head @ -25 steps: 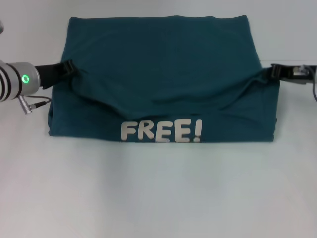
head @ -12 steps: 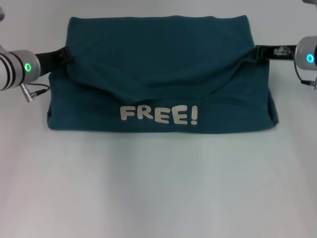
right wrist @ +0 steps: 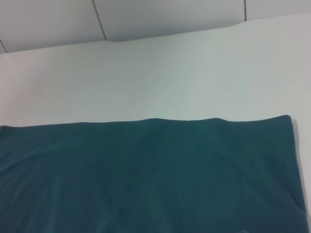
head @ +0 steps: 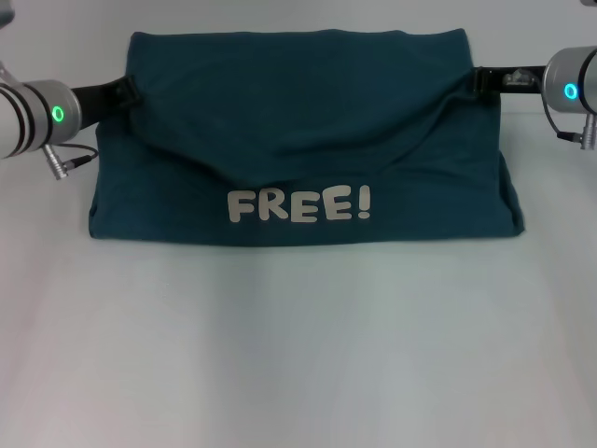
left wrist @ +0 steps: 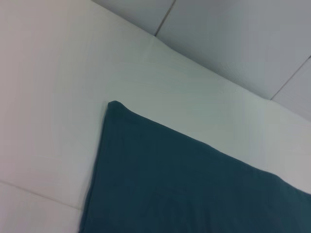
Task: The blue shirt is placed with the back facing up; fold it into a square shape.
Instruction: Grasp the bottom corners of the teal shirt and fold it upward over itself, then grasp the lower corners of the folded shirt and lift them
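Pinching the blue shirt (head: 298, 121) at both side edges, left end effector (head: 129, 90) and right end effector (head: 479, 80) clenched on soft, limp cloth sagging between them, draping over the tabletop (head: 298, 355), lettering showing.

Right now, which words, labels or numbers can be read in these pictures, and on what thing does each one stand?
"FREE!": pale cream letters on the turned-up layer of the blue shirt, near its front edge, in the head view.
The two wrist views show only plain blue cloth and the white table; no text there.
No other label, brand or number is readable.
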`<act>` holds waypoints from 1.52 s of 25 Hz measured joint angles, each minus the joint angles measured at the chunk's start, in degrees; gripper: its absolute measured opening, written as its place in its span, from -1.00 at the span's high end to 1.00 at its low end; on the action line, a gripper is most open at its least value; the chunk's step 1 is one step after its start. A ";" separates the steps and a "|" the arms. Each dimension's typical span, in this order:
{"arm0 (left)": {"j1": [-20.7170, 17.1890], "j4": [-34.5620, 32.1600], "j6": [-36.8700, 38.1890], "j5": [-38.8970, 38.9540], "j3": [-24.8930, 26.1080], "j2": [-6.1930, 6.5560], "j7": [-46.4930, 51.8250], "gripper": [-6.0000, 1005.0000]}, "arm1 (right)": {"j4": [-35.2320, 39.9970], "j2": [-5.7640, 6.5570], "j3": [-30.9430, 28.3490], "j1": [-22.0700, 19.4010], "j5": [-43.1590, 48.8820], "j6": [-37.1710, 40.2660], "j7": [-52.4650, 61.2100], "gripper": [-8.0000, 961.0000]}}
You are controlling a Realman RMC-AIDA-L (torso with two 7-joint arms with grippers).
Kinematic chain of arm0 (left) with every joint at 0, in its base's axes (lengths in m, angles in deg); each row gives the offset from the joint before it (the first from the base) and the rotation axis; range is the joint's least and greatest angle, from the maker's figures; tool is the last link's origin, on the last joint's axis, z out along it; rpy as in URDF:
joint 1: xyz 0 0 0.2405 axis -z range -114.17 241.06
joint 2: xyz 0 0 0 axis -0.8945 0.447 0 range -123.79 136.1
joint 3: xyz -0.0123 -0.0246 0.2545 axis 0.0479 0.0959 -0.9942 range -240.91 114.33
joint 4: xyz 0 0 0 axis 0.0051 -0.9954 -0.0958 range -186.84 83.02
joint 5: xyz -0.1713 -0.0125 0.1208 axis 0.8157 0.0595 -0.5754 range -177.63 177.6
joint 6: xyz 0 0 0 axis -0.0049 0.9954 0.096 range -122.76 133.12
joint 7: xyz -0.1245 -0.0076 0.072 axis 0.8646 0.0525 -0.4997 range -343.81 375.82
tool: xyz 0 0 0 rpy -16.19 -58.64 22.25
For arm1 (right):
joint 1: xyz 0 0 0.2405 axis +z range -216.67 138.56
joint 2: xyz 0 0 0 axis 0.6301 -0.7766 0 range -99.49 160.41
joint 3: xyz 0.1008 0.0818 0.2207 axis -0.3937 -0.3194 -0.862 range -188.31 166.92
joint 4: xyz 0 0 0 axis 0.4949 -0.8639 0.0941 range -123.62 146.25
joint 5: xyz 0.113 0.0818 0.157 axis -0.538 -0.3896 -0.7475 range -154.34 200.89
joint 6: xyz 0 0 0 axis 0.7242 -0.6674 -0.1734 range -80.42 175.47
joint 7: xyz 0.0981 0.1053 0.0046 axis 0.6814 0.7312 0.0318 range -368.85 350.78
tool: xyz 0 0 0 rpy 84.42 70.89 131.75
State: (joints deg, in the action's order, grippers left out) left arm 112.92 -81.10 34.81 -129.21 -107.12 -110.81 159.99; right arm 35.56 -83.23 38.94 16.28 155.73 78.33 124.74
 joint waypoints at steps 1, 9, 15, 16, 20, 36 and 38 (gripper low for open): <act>-0.05 0.01 -0.18 0.00 -0.53 -0.04 -0.07 0.84 | -0.11 0.04 0.34 0.00 0.00 0.00 0.09 0.94; 0.74 2.30 -1.49 0.08 -2.47 0.08 0.23 0.81 | -2.03 0.25 2.22 0.97 6.14 -1.21 3.07 0.79; -0.92 -0.37 -0.73 0.68 -1.85 -0.60 1.15 0.45 | -0.26 1.58 -0.06 0.10 5.72 2.27 4.07 0.31; -1.62 -1.45 -0.32 0.86 -1.74 -0.84 1.31 0.37 | 0.93 1.85 -1.20 -0.60 5.04 4.36 4.15 0.22; -8.73 -11.23 3.60 5.44 -1.42 -3.30 0.50 0.04 | 8.44 1.82 -4.59 -6.56 -1.67 15.44 2.86 -0.08; -18.72 -9.84 24.96 13.72 6.47 0.06 -24.97 -0.56 | 9.46 2.20 -14.13 -29.28 -31.62 51.03 -13.96 -0.44; -18.93 -8.37 23.39 13.52 6.45 0.05 -29.85 -0.56 | 8.56 2.39 -14.20 -29.39 -31.55 50.79 -14.75 -0.43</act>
State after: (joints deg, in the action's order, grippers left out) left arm 93.99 -89.47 58.20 -115.69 -100.67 -110.76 130.14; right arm 44.12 -80.84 24.74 -13.11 124.18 129.12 109.99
